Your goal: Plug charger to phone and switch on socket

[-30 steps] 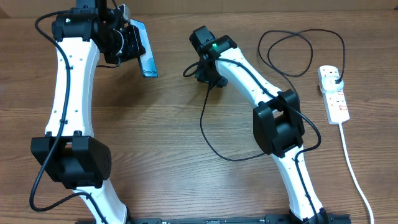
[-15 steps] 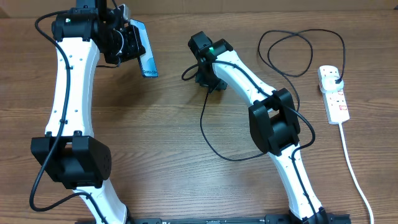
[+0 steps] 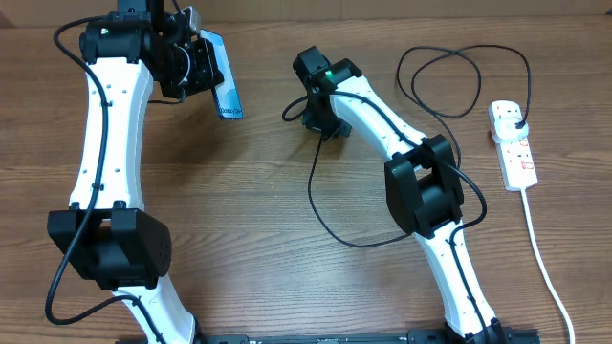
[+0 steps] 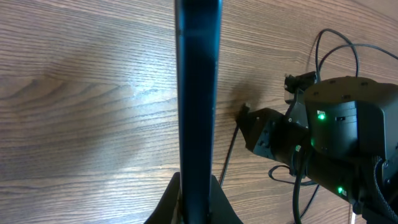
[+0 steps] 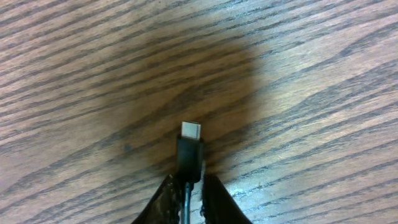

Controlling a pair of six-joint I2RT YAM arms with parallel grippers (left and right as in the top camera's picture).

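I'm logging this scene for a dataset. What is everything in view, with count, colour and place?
phone: 1, light blue screen with black edge; far left, held in the left tool
charger: 1, black; thin cable looping across the table, tip in the right tool, plug end in the socket
socket: 1, white with red markings; right side of the table
white cord: 1, white; runs from the socket toward the near right edge
table: 1, brown wood; under everything
arms: 2, white and black; one on each side
left tool: 1, black; shut on the phone
right tool: 1, black; closing on the charger tip, near the middle
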